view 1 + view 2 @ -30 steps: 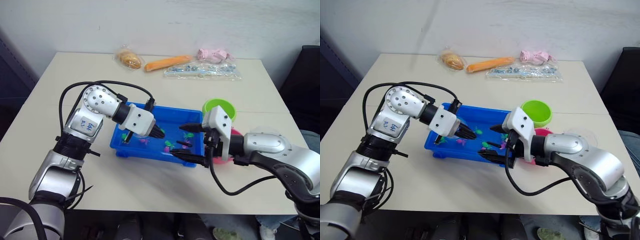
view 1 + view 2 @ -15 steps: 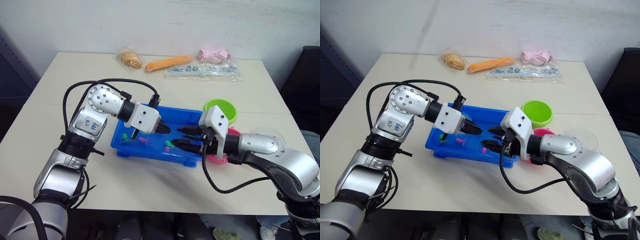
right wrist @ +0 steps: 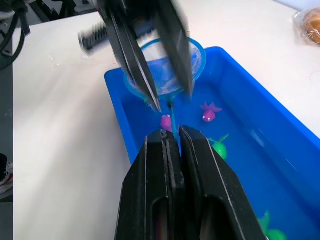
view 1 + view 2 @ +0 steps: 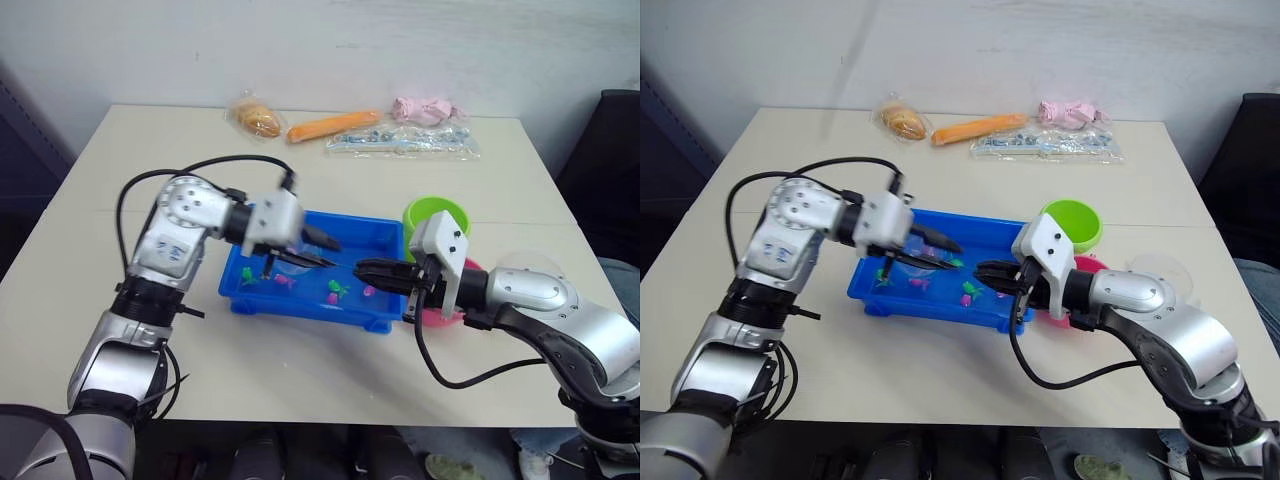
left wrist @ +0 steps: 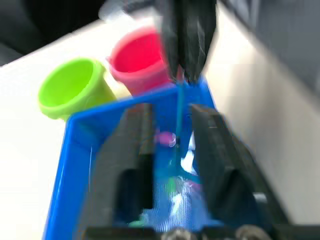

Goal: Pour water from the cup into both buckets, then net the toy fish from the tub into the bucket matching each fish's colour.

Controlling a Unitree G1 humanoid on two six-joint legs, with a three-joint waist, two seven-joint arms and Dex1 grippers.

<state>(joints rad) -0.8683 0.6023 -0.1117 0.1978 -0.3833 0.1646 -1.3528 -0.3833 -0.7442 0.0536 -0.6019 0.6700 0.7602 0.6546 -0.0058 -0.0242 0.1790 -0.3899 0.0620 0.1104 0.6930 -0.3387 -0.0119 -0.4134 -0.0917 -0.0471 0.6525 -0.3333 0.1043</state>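
Now | right tool (image 3: 170, 137) clamped on net (image 3: 165, 70) handle | left tool (image 4: 320, 250) fingers apart over tub (image 4: 385, 232)

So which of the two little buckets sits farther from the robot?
The lime green bucket; the pink bucket sits nearer the robot, partly behind its right arm.

Even, bright, diffuse lighting; soft shadows fall on the table (image 4: 300, 370) beneath the tub (image 4: 385, 235). Head views sharp except for the motion-blurred left gripper. Left wrist view blurred overall, buckets included. Right wrist view: motion blur on the left pincer (image 3: 150, 55), upper centre; water glints.
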